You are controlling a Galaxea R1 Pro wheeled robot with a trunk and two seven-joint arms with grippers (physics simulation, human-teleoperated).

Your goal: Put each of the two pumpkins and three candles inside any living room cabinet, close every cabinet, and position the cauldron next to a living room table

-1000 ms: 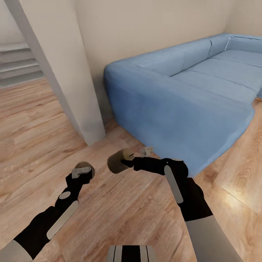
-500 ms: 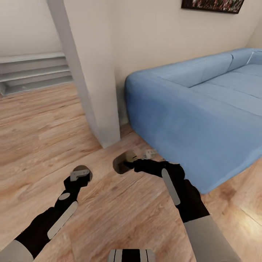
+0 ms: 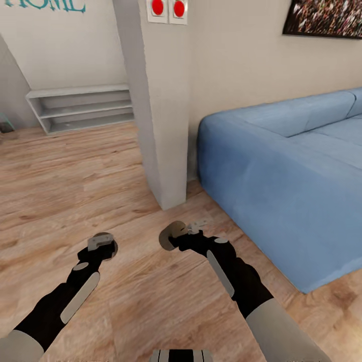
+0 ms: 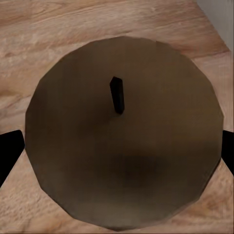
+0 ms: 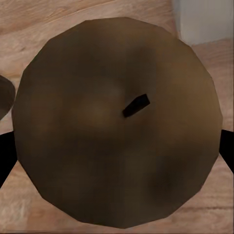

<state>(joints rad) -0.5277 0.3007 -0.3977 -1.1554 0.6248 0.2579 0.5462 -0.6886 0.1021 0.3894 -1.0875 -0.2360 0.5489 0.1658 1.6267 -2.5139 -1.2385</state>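
From the head view, each arm carries a stubby tan-beige wax candle over the pale wood-plank floor (image 3: 60, 191): the left tool (image 3: 100, 244) grasps one candle (image 3: 111, 247) and the right tool (image 3: 187, 234) the other candle (image 3: 168, 235), near a grey square pillar (image 3: 161, 125) and a long blue fabric sofa (image 3: 281, 171). In the left wrist view the candle's round top (image 4: 122, 146) with its dark wick (image 4: 116, 95) sits between black fingertips (image 4: 9, 151) only at its edges. The right wrist view shows the same edge-hold on its candle (image 5: 117, 122), so a jolt while driving, or a brush against pillar or sofa, could knock either loose.
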